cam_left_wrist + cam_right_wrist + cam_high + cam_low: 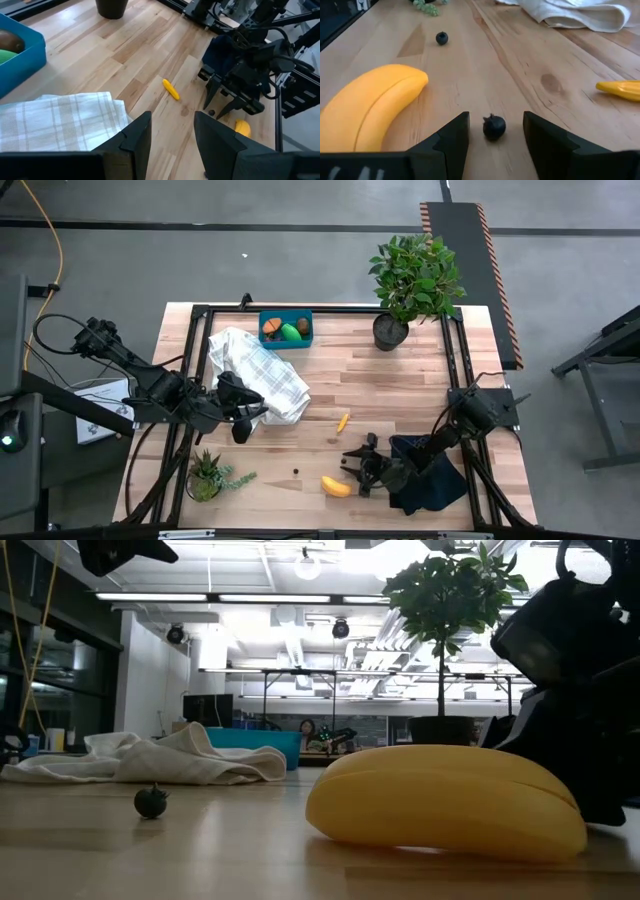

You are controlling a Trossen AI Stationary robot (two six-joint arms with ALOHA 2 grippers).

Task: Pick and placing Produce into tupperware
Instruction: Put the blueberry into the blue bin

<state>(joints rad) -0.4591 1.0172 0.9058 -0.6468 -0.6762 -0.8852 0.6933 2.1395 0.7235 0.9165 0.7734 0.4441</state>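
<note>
Three pieces of toy produce already lie in the shallow teal-blue plastic tupperware [285, 329], far across the wooden surface [400, 390] from the big yellow plastic banana [336, 486]. By my reading, picking is in hand: the right gripper [357, 463], low beside that banana, points its partly open, empty fingers at a tiny dark berry [494, 126] lying between them. Next it needs to descend and close gently. The left gripper [243, 423] hovers open and empty beyond the banana, over the white checked cloth [258, 373].
</note>
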